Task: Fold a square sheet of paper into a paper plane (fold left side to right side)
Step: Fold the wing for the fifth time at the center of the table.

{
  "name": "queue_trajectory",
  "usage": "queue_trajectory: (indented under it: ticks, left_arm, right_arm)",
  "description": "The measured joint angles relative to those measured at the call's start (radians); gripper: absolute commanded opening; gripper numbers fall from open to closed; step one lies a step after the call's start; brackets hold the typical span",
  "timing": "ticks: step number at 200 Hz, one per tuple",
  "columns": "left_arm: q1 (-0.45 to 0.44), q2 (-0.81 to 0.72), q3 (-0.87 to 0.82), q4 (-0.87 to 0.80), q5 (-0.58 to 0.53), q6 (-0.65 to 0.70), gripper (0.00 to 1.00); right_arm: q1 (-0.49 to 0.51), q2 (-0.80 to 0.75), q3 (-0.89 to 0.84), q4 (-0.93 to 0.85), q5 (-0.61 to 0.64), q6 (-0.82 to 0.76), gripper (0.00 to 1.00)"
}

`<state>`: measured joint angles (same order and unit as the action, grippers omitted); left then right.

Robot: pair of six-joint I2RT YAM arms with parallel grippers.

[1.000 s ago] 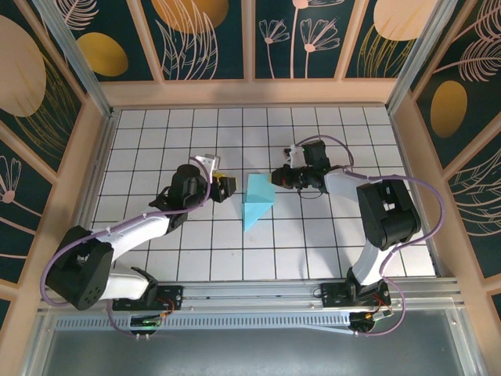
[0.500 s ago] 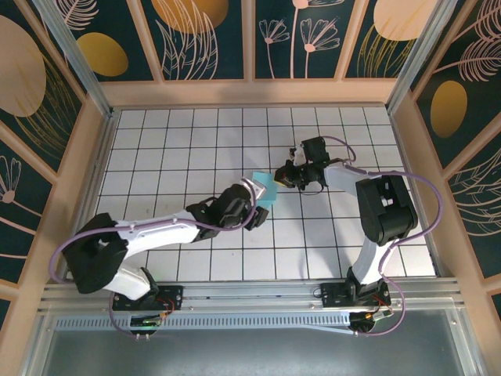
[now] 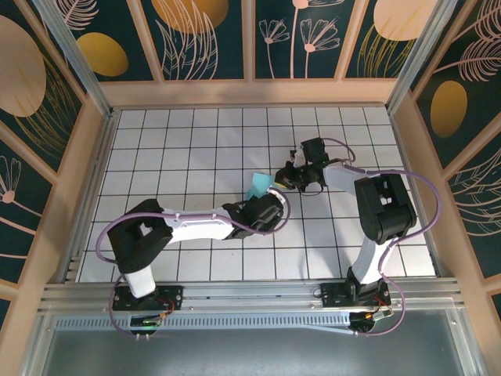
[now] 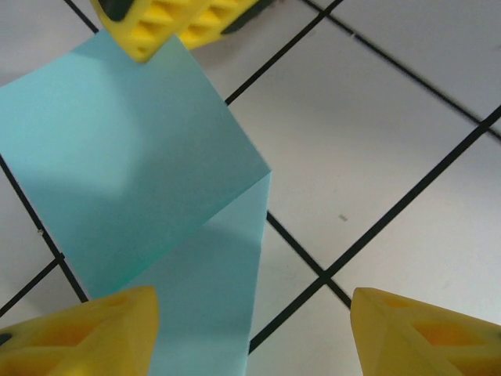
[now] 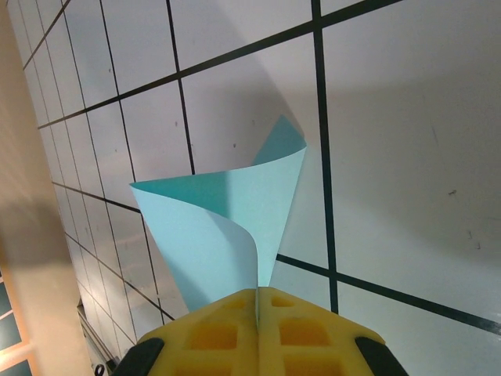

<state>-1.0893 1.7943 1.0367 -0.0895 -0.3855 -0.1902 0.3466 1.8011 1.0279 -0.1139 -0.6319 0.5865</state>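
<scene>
paper (image 3: 257, 186) partly hidden in top view, under left gripper (image 3: 200, 225)

White Shells, Black Joints, Yellow Fingertips

Pairs white shell segments with black joint housings on the left arm (image 3: 196, 225), lower left of the top view, and the right arm (image 3: 382, 207), at right. Trails a thin purple cable (image 3: 441, 207) in loose loops beside each. Stands on black base blocks (image 3: 149, 299) along the bottom edge. Ends in yellow fingers (image 4: 78, 337) on the left gripper (image 4: 250, 345), moulded with triangular pockets. Shows squarer pockets and black side trim on the right gripper (image 5: 257, 301), bottom centre of the right wrist view.
</scene>
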Motion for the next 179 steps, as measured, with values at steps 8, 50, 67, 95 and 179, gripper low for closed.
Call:
queue_trajectory:
  ticks: [8, 50, 67, 95, 179]
  left_arm:
    - [-0.002, 0.012, 0.004, -0.012, -0.018, 0.004, 0.66]
    - [-0.003, 0.047, 0.02, -0.053, -0.087, 0.008, 0.67]
    - [-0.003, 0.051, 0.023, -0.054, -0.099, 0.008, 0.66]
    - [-0.003, 0.061, 0.025, -0.054, -0.114, 0.008, 0.65]
    - [-0.003, 0.075, 0.026, -0.057, -0.151, 0.01, 0.5]
  right_arm:
    - [0.0, 0.001, 0.0, 0.0, 0.001, 0.0, 0.0]
    - [0.0, 0.005, 0.0, 0.0, 0.003, 0.0, 0.0]
    - [0.0, 0.009, 0.0, 0.0, 0.004, 0.0, 0.0]
    - [0.0, 0.015, 0.0, 0.0, 0.004, 0.0, 0.0]
    - [0.0, 0.016, 0.006, 0.0, 0.004, 0.0, 0.0]
